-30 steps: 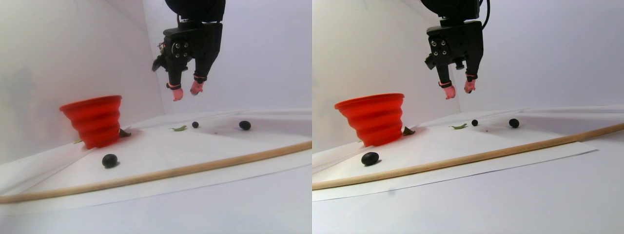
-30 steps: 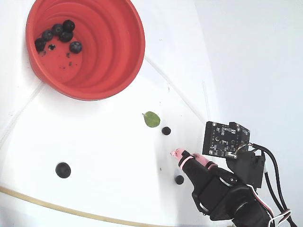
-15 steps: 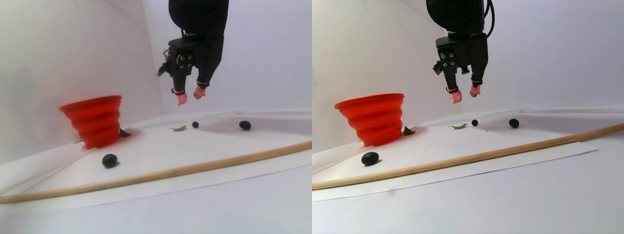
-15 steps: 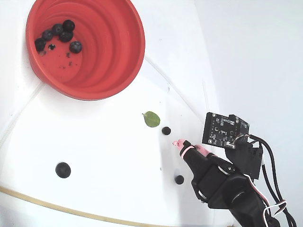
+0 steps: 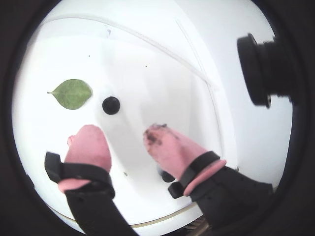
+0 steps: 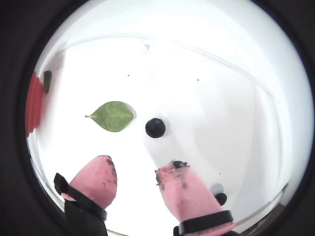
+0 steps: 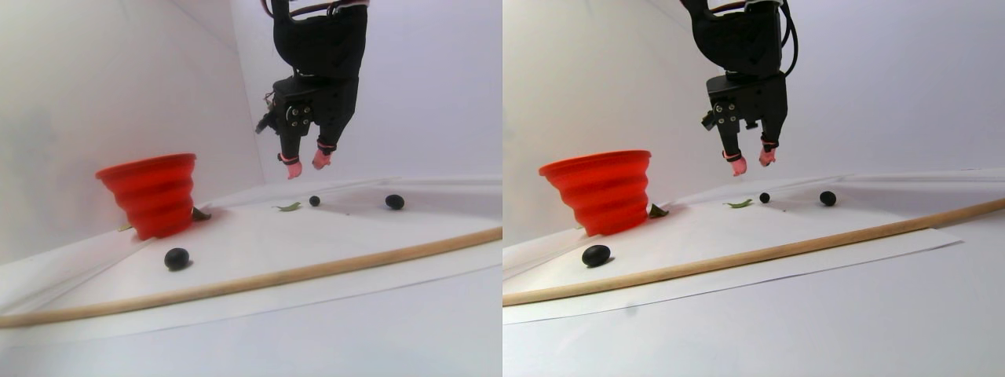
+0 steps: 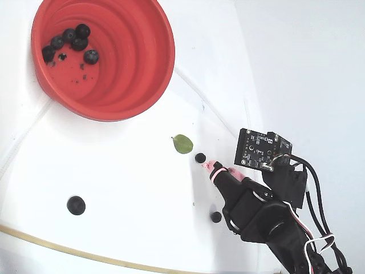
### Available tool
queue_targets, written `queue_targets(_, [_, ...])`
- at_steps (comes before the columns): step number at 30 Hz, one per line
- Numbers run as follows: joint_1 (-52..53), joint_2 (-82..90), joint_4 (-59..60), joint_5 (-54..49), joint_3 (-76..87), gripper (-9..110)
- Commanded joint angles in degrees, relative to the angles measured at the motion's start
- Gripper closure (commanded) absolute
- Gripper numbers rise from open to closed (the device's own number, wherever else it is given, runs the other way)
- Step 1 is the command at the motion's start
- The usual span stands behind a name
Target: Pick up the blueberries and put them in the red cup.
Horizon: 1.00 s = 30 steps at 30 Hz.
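Observation:
The red cup (image 8: pixel 134 68) stands at the top left of the fixed view with several blueberries (image 8: pixel 71 39) on its bottom. Three more lie loose on the white sheet: a small blueberry (image 8: pixel 200 157) beside the green leaf, another blueberry (image 8: pixel 216 217) under the arm, and a larger blueberry (image 8: pixel 76 205) at the left. My gripper (image 8: pixel 206 165) hangs open and empty above the sheet, its pink tips just short of the small blueberry (image 6: pixel 155 128). In both wrist views that blueberry (image 5: pixel 111 105) lies ahead of the gripper (image 5: pixel 120 135), between the lines of the two fingers. The stereo pair view shows the gripper (image 7: pixel 306 163) well above the sheet.
A green leaf (image 8: pixel 182 144) lies just left of the small berry. A long wooden stick (image 7: pixel 259 279) runs across the front of the sheet. A second leaf (image 7: pixel 201 214) rests against the cup (image 7: pixel 153 192). A camera board (image 8: pixel 259 149) rides beside the gripper.
The gripper has moved from above the lower berry toward the small berry by the leaf and come down a little. It stays open and empty. Berries and cup have not moved.

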Motion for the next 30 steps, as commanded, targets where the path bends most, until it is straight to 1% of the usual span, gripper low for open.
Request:
queue_targets(1, [0.26,0.09,-1.85,1.05,-5.63,85])
queue_targets(17, [1.05,-6.06,-4.92,3.25,-9.23,84])
queue_targets(30, [1.76,-10.81,-7.21,2.81,-12.39,84])
